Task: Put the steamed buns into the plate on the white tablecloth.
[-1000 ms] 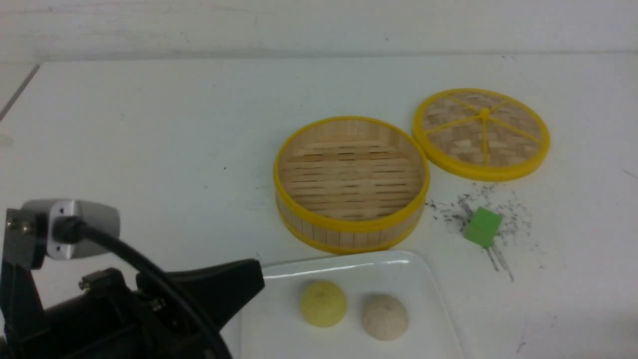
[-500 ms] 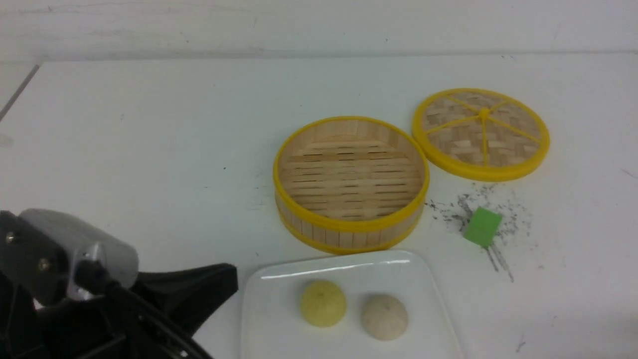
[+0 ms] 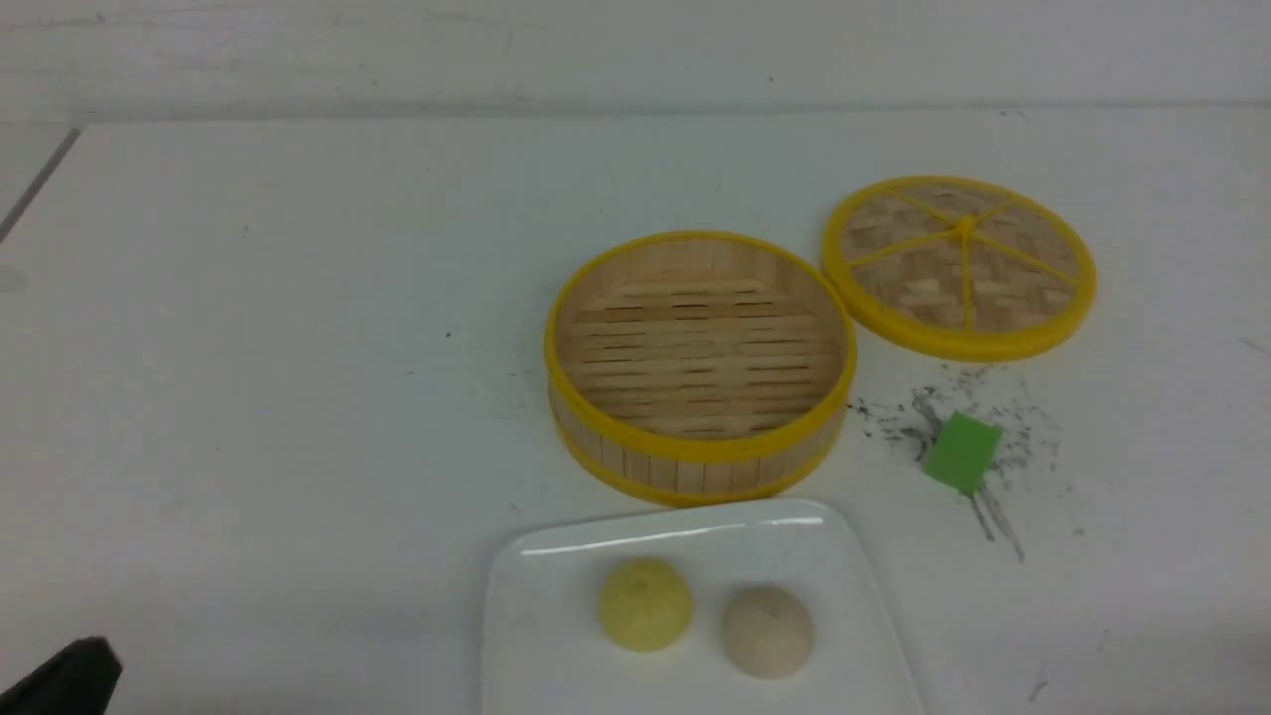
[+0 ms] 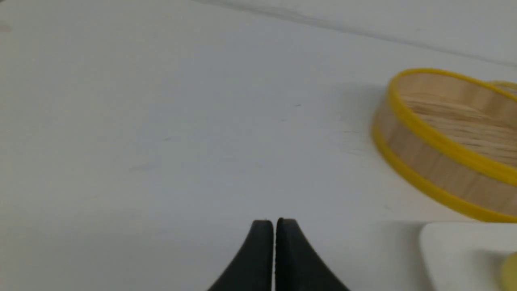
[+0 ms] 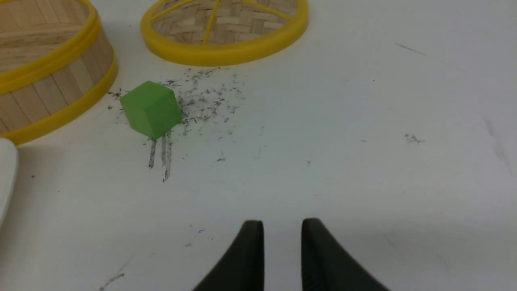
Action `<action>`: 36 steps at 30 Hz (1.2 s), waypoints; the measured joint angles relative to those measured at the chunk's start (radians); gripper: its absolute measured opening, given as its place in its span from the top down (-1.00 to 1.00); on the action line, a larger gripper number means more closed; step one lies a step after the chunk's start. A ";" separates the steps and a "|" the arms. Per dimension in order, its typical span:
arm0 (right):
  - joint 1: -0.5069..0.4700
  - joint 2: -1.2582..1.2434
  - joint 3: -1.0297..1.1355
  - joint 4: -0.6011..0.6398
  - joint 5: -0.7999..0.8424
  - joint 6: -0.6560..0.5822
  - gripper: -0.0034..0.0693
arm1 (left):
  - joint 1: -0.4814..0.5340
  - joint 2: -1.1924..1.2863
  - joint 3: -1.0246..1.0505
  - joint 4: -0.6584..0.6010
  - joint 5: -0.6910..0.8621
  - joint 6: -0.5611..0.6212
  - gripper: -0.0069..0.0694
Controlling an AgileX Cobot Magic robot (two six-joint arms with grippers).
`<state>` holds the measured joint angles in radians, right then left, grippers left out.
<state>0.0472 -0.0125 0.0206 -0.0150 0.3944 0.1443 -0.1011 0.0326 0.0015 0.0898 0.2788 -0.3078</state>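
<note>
Left gripper point(image 4: 274, 226) clenched empty, right gripper point(image 5: 282, 230) slightly parted, green block point(image 5: 151, 109) beyond it

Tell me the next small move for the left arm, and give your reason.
Probably none beyond parking: the left gripper is shut on nothing over bare white tablecloth, the steamer is empty, and the yellow bun and beige bun sit on the plate. No third bun shows.
</note>
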 joint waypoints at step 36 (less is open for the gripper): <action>0.000 0.000 0.000 0.002 0.001 0.000 0.30 | 0.085 -0.044 0.025 0.030 0.091 0.025 0.68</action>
<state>0.0472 -0.0125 0.0206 -0.0131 0.3954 0.1443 -0.0164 -0.0110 0.0260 0.1202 0.3699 -0.2828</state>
